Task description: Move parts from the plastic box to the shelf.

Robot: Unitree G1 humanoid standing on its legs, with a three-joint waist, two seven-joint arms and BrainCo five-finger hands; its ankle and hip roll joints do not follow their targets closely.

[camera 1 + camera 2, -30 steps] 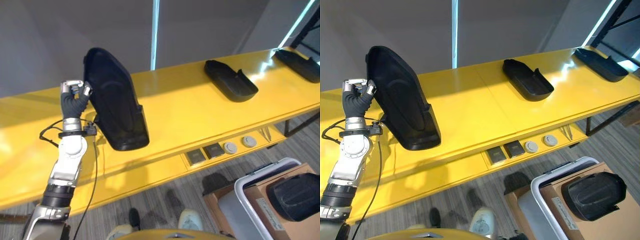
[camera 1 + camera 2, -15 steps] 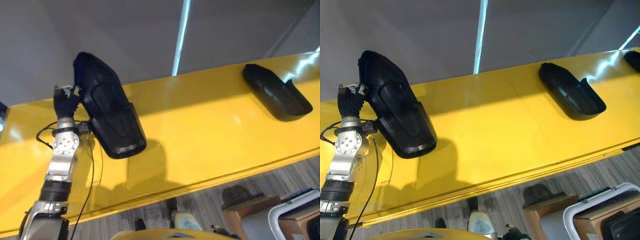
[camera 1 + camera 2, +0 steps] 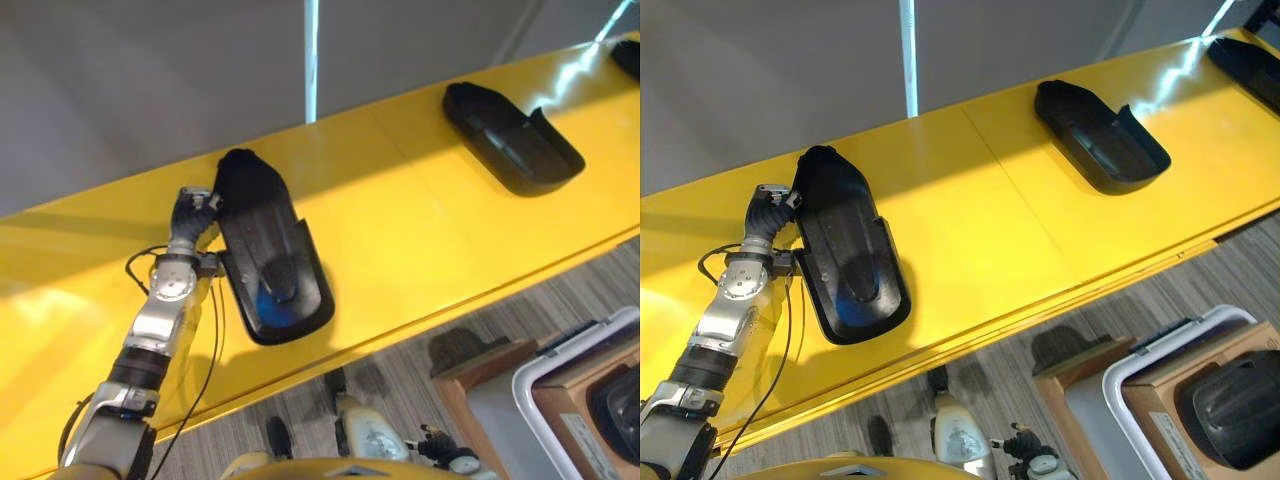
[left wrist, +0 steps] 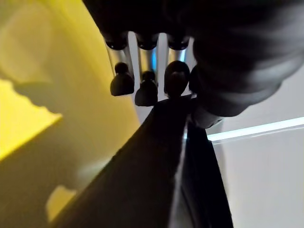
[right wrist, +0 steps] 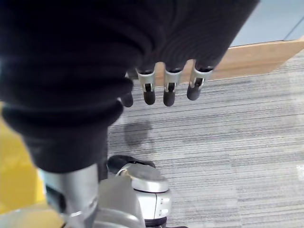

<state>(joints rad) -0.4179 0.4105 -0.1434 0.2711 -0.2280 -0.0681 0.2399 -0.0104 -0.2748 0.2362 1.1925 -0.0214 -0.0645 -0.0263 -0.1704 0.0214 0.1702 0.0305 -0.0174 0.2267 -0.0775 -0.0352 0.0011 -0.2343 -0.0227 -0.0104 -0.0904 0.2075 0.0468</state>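
Note:
A long black moulded part (image 3: 270,255) lies flat on the yellow shelf (image 3: 400,230), hollow side up, with a blue glint inside it. My left hand (image 3: 195,212) is at the part's far left edge. In the left wrist view the fingers (image 4: 147,83) and thumb pinch that black edge (image 4: 142,180). My right hand (image 5: 168,90) hangs over the carpet with its fingers relaxed and nothing in it. A grey plastic box (image 3: 1122,372) stands on the floor at lower right, and another black part (image 3: 1235,405) rests in it.
A second black part (image 3: 1100,135) lies further right on the shelf, and a third (image 3: 1245,70) sits at the far right end. A grey wall rises behind the shelf. A brown cardboard sheet (image 3: 1160,425) lies in the box.
The black part, held upright before, has tipped down and now lies flat on the shelf, with my left hand still on its edge. The camera view has also shifted.

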